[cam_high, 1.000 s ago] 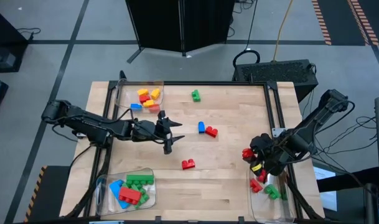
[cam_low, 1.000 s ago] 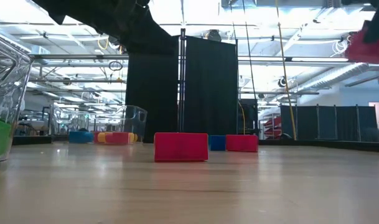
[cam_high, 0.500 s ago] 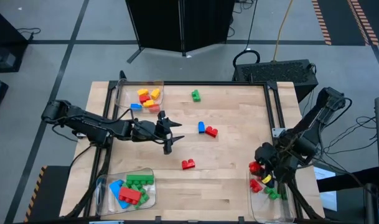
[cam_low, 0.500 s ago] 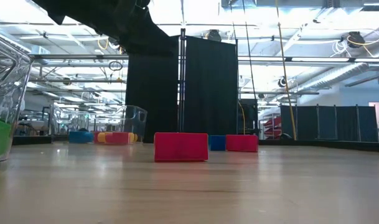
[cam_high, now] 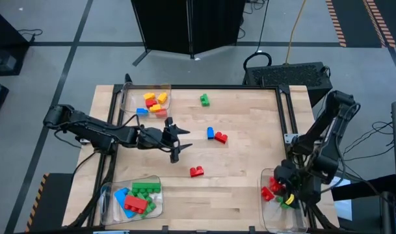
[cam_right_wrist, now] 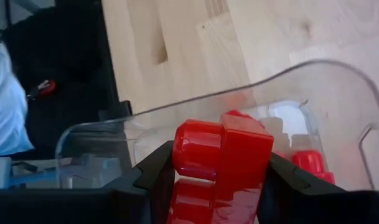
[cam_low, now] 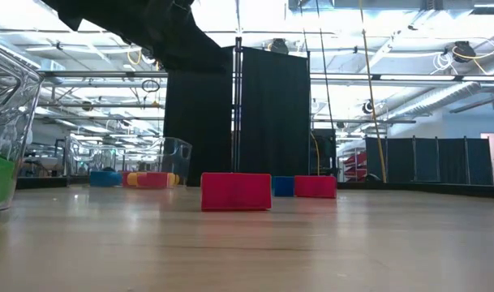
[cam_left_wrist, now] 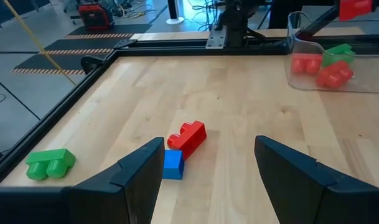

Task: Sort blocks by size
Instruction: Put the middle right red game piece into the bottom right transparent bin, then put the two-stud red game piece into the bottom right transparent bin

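Observation:
My right gripper (cam_high: 277,187) is shut on a red brick (cam_right_wrist: 220,162) above the clear tray (cam_high: 265,214) at the table's near right, which holds red and green bricks (cam_high: 285,203). My left gripper (cam_high: 178,140) is open and empty above the table's middle left. Beyond its fingers, a red brick (cam_left_wrist: 188,137) touches a blue one (cam_left_wrist: 172,165), and both lie on the wood. A green brick (cam_high: 204,100) lies near the far edge. Another red brick (cam_high: 196,171) lies alone in the middle. My right gripper pinches the red brick between its two fingers, one on each opposite side (cam_right_wrist: 177,163). The fingers point down. The brick is lifted clear, over the tray's open top, its round studs (cam_right_wrist: 195,149) turned sideways.
A clear tray with yellow, orange, red and blue small bricks (cam_high: 153,102) stands at the far left. Another with green, blue and red long bricks (cam_high: 138,198) stands at the near left. A dark frame rail (cam_high: 290,123) runs along the table's right edge.
My right gripper has carried the red brick toward the table's near edge and a little toward its right edge. It has gone from beside the near-right tray to over it, and has left the low view. The brick stays in the hold.

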`<action>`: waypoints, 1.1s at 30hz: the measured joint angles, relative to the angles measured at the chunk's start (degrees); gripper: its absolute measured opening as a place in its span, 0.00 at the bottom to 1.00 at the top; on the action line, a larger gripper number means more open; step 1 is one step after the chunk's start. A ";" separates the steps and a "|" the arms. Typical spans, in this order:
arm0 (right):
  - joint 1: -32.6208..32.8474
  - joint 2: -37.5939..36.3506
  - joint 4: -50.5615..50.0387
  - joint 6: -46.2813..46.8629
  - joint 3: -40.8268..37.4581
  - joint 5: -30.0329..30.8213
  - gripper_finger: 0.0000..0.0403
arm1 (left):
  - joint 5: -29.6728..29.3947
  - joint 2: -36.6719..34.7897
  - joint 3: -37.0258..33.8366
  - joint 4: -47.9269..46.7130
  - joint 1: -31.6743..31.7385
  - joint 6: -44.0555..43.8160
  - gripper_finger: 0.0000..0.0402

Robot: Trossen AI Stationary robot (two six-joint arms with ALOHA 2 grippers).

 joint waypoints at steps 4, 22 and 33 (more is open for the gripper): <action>1.52 3.13 0.00 2.92 0.00 -0.24 0.40 | 0.00 0.00 0.00 -0.01 -0.10 -0.06 0.62; 2.66 10.75 -6.98 12.84 0.02 -1.32 0.45 | 0.00 0.00 0.00 0.01 -0.10 -1.41 0.62; 1.24 15.70 -9.86 13.94 0.02 -1.28 0.53 | 0.00 0.00 0.00 0.03 -0.10 -1.44 0.62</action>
